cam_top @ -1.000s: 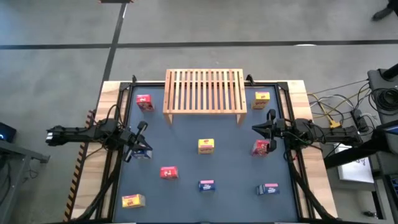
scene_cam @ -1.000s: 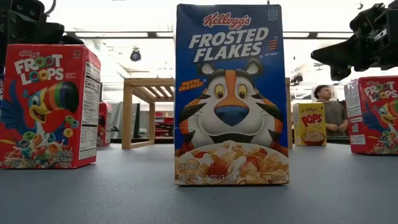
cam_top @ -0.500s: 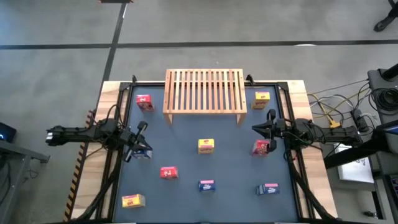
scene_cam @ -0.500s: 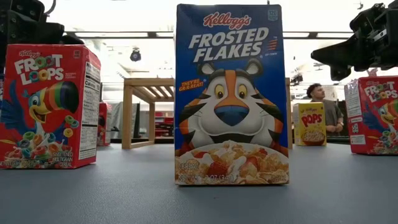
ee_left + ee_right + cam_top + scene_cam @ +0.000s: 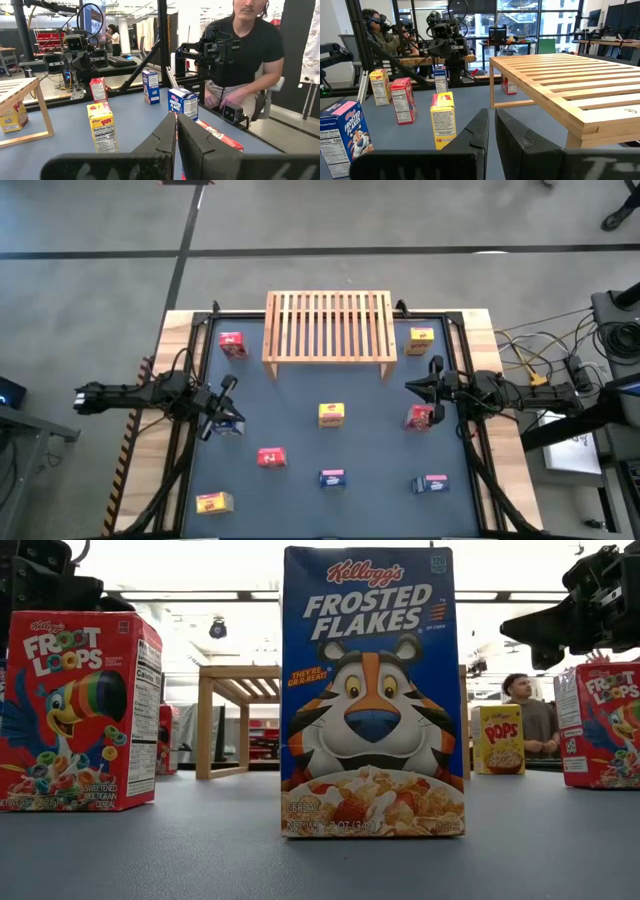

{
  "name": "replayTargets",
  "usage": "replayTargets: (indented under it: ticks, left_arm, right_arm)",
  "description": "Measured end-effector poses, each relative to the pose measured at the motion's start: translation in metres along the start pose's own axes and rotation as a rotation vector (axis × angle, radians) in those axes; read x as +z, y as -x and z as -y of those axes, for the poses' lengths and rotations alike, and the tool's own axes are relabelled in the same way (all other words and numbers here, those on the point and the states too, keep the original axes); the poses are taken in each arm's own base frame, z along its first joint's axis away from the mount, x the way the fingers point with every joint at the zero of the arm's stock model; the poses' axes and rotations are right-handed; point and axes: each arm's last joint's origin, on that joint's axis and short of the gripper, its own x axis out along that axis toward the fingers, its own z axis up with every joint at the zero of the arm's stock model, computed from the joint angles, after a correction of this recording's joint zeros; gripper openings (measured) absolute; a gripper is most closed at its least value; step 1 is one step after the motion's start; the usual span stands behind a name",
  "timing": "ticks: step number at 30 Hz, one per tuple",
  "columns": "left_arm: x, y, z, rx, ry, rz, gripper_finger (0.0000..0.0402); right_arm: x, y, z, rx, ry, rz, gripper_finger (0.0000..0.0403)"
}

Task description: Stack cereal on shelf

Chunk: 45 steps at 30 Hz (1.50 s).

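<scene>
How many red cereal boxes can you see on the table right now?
3: one red box at the far left beside the shelf, one left of centre near the front, one under the right gripper. None looks hidden.

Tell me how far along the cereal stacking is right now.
Nothing looks done: the shelf has bare slats. Nothing is in hand: the left gripper and right gripper are shut and empty, hovering at the table's sides. Every visible cereal box is left on the table, such as the middle yellow box and the front blue box.
</scene>
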Motion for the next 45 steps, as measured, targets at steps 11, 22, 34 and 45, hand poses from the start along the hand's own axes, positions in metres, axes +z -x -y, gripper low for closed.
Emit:
replayTargets:
  ticks: [11,22,34,45]
  left_arm:
    - [0.0000,0.0000,0.0000,0.000,0.000,0.000,0.0000]
    - [0.0000,0.0000,0.0000,0.000,0.000,0.000,0.0000]
    - [0.0000,0.0000,0.0000,0.000,0.000,0.000,0.0000]
    - [0.0000,0.0000,-0.0003,0.012,-0.056,-0.001,0.0000]
  right_arm:
    - [-0.0001,0.0000,0.0000,0.000,0.000,0.000,0.0022]
    - [0.0000,0.0000,0.0000,-0.001,0.000,0.000,0.0022]
    - [-0.0001,0.0000,0.0000,-0.001,0.000,0.000,0.0022]
    - [0.0000,0.0000,0.0000,-0.001,0.000,0.000,0.0022]
